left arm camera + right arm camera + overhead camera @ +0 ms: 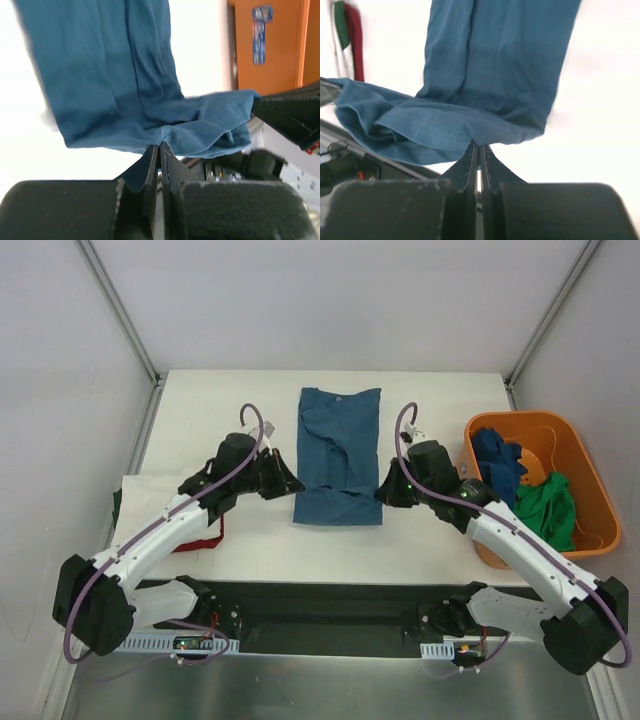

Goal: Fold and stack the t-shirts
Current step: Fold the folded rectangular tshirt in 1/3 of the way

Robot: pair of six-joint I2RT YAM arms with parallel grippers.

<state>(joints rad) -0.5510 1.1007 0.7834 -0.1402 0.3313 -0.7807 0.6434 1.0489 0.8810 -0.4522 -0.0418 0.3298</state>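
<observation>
At the right edge of the white table [230, 400], an orange basket [590, 495] — inside, a dark blue t-shirt [500, 462] heaped toward the far left corner and a green t-shirt [548, 510] bunched at the near side, the two touching. On the basket's outer wall, in the left wrist view, a small blue label [262, 35], too blurred to read.

At the left edge, a flat pile: a white t-shirt [150, 502] on top, a red t-shirt [205, 542] peeking out at its near edge, a strip of dark green fabric [117, 508] along its left side.

In the middle, between the two arms, the blue t-shirt [338, 455], folded to a long strip running far to near, far end flat on the table, near hem raised off the surface. Left gripper [292, 483] at the near left corner of that hem, jaws pressed together and pinching the cloth. Right gripper [382, 494] at the near right corner, jaws likewise clamped on the stitched hem. Between the two pinches, loose sagging folds.

Bare table on both sides of the strip and in a band beyond its far end, up to the back edge — basket and pile each well apart from it.
</observation>
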